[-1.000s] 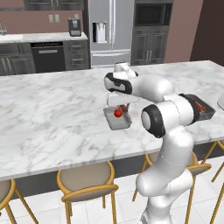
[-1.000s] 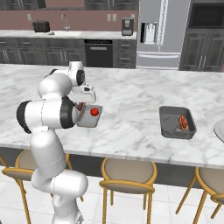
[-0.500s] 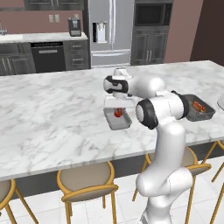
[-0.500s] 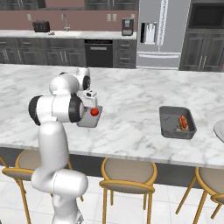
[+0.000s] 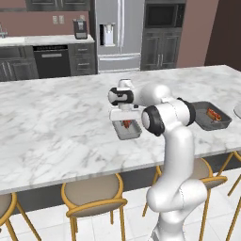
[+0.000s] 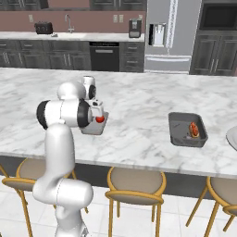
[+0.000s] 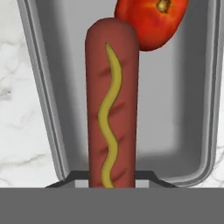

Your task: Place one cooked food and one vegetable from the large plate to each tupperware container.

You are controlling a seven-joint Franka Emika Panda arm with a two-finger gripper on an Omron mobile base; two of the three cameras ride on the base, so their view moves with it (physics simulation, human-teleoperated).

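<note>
The marble counter [image 5: 56,117] bears two grey tubs [image 5: 128,130] [image 5: 212,116], well apart.

Two tubs are set on the worktop [image 5: 56,122], well apart. The near tub [image 5: 127,130] is placed toward the worktop's front edge, directly under the robot's hand; the far tub [image 5: 211,116] is found to its right, closer to the worktop's right end. Beyond the far tub, at the right end, the edge of the large plate [image 5: 237,111] is seen.

Above the floor of the near tub [image 7: 52,109] a hot dog [image 7: 109,105] is held lengthwise in the robot's gripper, and a tomato [image 7: 151,19] is lying on that floor, below and beyond one end of the hot dog. In the far tub [image 6: 185,129] a second hot dog [image 6: 195,130] is laid toward the side facing the plate [image 6: 232,138].

Stools [image 5: 94,197] are lined up in front of the worktop, below its front edge.
</note>
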